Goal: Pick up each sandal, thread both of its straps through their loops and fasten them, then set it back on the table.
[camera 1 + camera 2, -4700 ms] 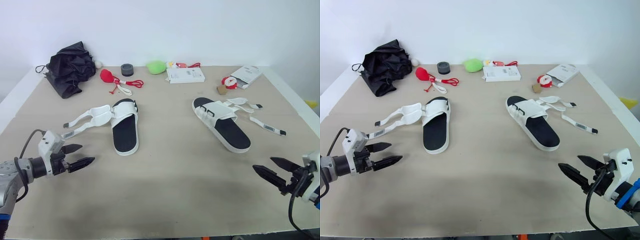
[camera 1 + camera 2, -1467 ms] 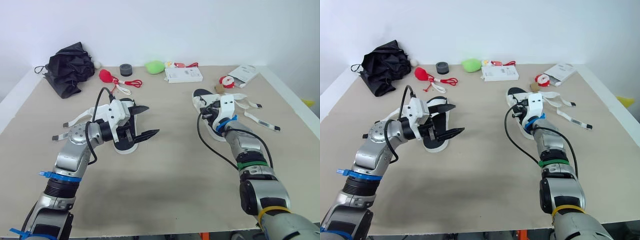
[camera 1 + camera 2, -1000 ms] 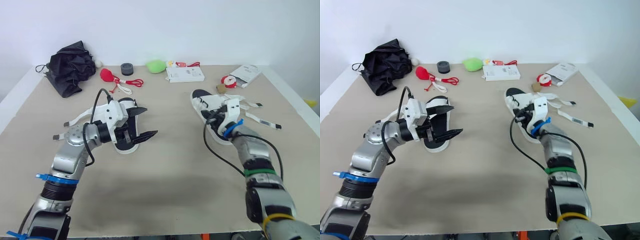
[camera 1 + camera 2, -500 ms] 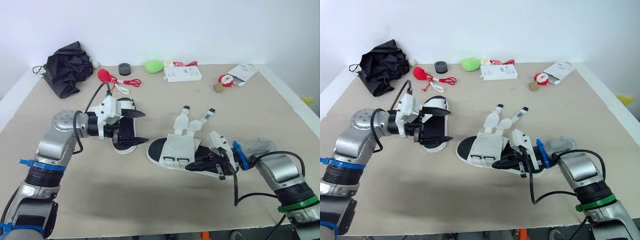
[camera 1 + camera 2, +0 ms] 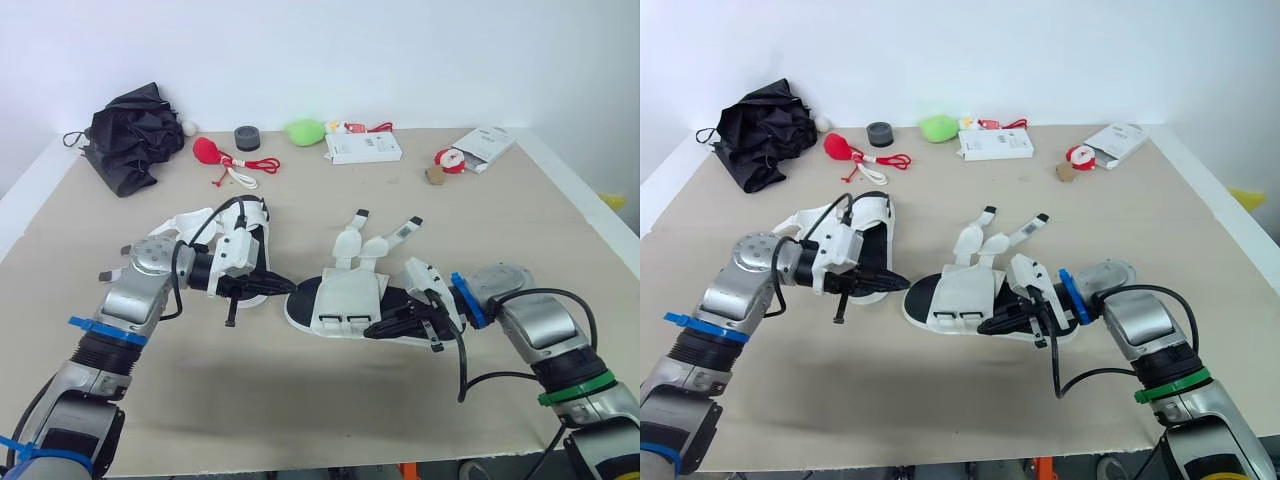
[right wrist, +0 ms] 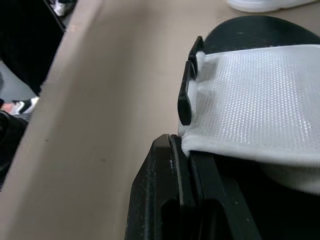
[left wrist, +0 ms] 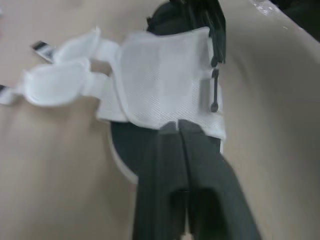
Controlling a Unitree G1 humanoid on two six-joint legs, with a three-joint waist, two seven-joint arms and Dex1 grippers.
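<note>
Sandal (image 5: 345,300) sits mid-table (image 5: 330,400) between the two arms, black sole down, white mesh upper facing up. Its two straps (image 5: 352,236) are loose and unthreaded, fanned out toward the far side. The black loops (image 7: 215,75) sit along the opposite edge of the upper. Right gripper (image 6: 177,150) is clamped on the sandal's side edge, jaws pinched together just under the mesh band. Left gripper (image 7: 178,124) has its jaws together, tips in the air by the outer end of the black sole, short of the white upper; cannot tell whether they pinch anything. Second sandal (image 5: 250,215) lies just behind the left gripper, straps undone. Black umbrella (image 5: 135,130) and white box (image 5: 365,148) are at the far edge.
</note>
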